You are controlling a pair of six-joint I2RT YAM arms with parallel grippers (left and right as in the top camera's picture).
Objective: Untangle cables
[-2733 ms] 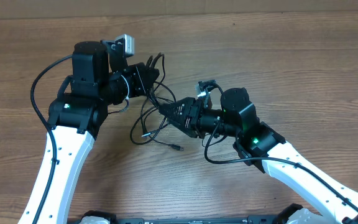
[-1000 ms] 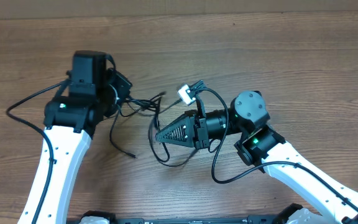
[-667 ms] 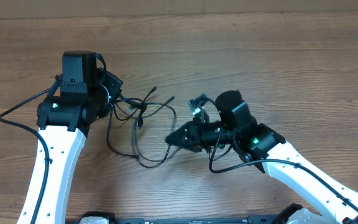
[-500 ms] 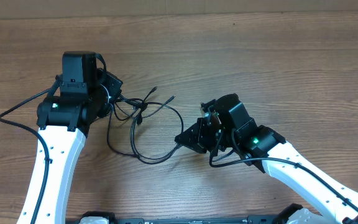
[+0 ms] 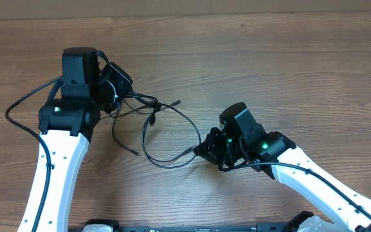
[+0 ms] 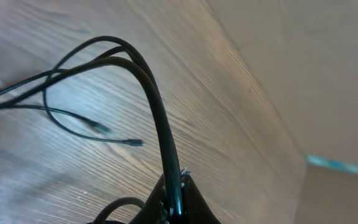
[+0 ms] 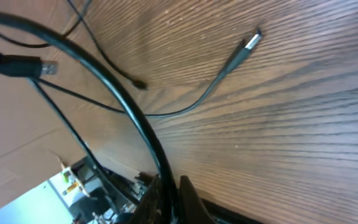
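Observation:
Thin black cables (image 5: 187, 122) lie spread on the wooden table between my two arms. My left gripper (image 5: 125, 88) is at the back left and is shut on a bundle of cables (image 6: 159, 118) that arch up out of its jaws (image 6: 174, 194). My right gripper (image 5: 199, 150) is lower down at the centre right, shut on one cable (image 7: 127, 102) that curves in a wide loop (image 5: 163, 161) back toward the left bundle. Loose plug ends (image 5: 178, 102) lie on the wood. A flat plug (image 7: 250, 41) shows in the right wrist view.
The wooden table (image 5: 288, 71) runs under both arms. A thicker black wire (image 5: 18, 109) fixed to the left arm bows out over the table's left side. A similar fixed wire (image 5: 282, 166) runs along the right arm.
My right gripper has moved toward the table's front and right with its cable, and the loop has drawn out wider. The left gripper kept its grip and shifted slightly.

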